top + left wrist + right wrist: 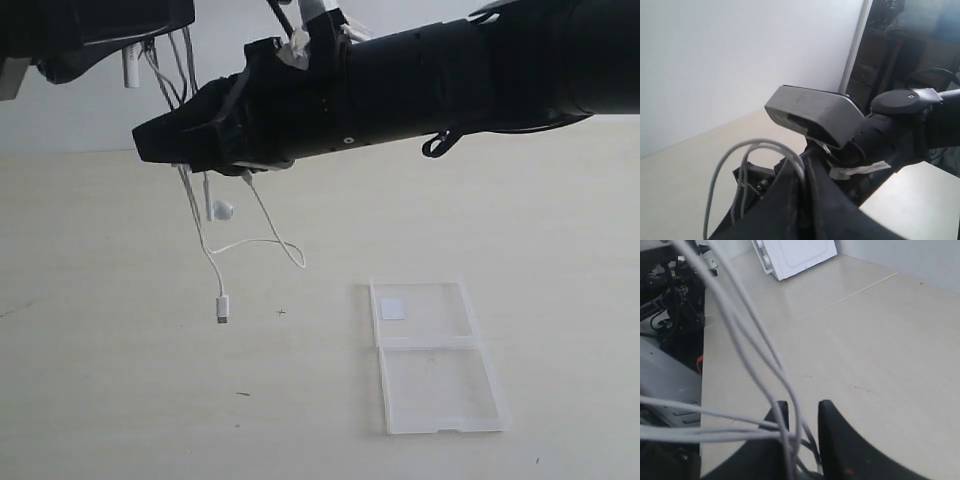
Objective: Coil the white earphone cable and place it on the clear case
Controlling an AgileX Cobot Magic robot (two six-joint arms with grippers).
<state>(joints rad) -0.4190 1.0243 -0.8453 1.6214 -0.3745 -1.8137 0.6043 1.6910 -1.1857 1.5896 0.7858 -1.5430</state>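
The white earphone cable [255, 242] hangs in the air in several strands from under my right gripper [150, 140], at the upper left of the exterior view. An earbud [223, 210] and the plug [222, 308] dangle above the table. My left gripper [807, 165] is shut on loops of the cable [757, 143]. In the right wrist view my right gripper [802, 407] is nearly shut, and cable strands [740, 305] run through the gap and over one finger. The clear case [430, 400] lies open and flat on the table to the lower right, its white sticker [392, 308] in the far half.
The beige table [120, 400] stretches under both arms. My right arm [450, 70] spans the top of the exterior view. A white box [795, 255] stands beyond the table's far end. Dark shelving [880, 55] stands behind the white wall panel.
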